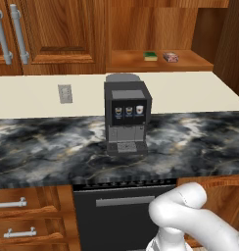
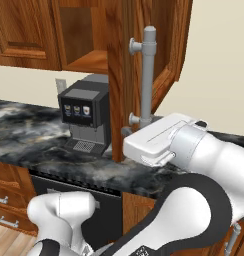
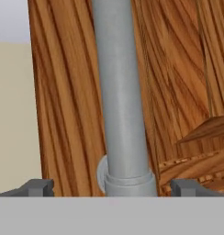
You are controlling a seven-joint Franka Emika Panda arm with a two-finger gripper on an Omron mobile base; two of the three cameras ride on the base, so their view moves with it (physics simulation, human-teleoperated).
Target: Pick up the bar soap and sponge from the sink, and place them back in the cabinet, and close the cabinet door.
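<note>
A: Cabinet door (image 2: 125, 75) first. Where do we have it rel. to the gripper (image 3: 113, 187)?

B: Dead ahead. In the hand view its silver bar handle (image 3: 120, 96) runs straight up btwn our two finger tips, one tip each side, neither touching it. Gripper's wide open, holding nothing.

A: Long axis of the handle?

B: Vertical. In the right base view the handle (image 2: 146, 75) stands upright on the door, and the door sticks out toward us, near edge-on, so it's swung well open. Our hand sits low, level w/ the handle's bottom mount.

A: And the cabinet (image 1: 160, 61) itself?

B: Left of the door and farther back, above the desk (image 1: 53, 147). From the left base view the shelf already carries the sponge (image 1: 150, 56), green top, and a pinkish piece (image 1: 170, 57) just beside it on its right. Prob. the bar soap, but too small for us to be sure.

A: So we judge only the closing is left?

B: That's our read. The door has to swing left, back over the opening. We either close on the bar or push its face. Jaws already straddle the bar, so closing on it looks the shorter route.

A: Anything in the way?

B: Coffee machine (image 2: 85, 120) on the desk stands below the cabinet, left of the door. Looks lower than the door's bottom edge, tho we can't tell the clearance for certain.
</note>
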